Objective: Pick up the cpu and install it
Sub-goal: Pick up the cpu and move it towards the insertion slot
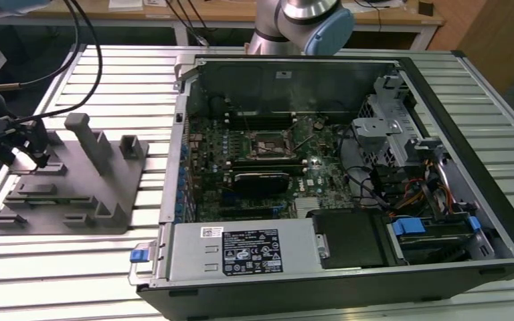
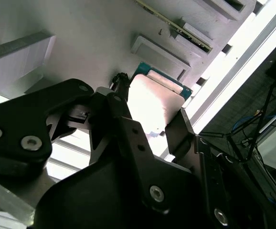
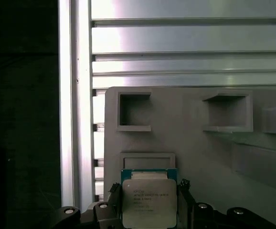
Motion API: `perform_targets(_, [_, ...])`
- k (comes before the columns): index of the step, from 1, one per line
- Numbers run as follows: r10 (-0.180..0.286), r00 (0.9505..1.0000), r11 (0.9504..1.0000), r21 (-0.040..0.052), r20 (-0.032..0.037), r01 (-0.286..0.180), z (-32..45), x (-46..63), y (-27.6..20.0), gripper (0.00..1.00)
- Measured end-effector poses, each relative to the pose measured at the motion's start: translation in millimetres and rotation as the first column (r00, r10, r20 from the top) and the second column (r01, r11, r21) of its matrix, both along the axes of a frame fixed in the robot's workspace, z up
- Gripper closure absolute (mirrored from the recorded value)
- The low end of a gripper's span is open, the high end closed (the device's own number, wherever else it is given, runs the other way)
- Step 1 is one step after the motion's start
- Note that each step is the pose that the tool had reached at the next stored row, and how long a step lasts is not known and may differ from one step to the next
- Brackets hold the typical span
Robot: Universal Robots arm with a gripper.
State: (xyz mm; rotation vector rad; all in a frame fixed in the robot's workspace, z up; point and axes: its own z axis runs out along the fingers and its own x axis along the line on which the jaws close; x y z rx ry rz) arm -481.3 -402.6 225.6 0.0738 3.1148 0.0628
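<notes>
Grey fixture block (image 1: 105, 194) directly beneath the gripper (image 1: 40, 159), resting on the slatted aluminium table (image 1: 78, 281). In the first wrist view its square recesses (image 3: 134, 112) lie just ahead of the gripper. Open computer case (image 1: 284, 87) well apart, toward the exterior view's right. Motherboard (image 1: 266, 144) and power supply (image 1: 239, 251) inside.

Black screw-studded claw (image 2: 150, 108), silver blue-capped arm (image 1: 306, 17)
</notes>
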Motion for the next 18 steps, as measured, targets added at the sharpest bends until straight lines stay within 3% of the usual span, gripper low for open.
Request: perform_targets(18, [0.0,1.0,1.0,0.0,0.0001,0.0,21.2,0.0,0.0,0.45])
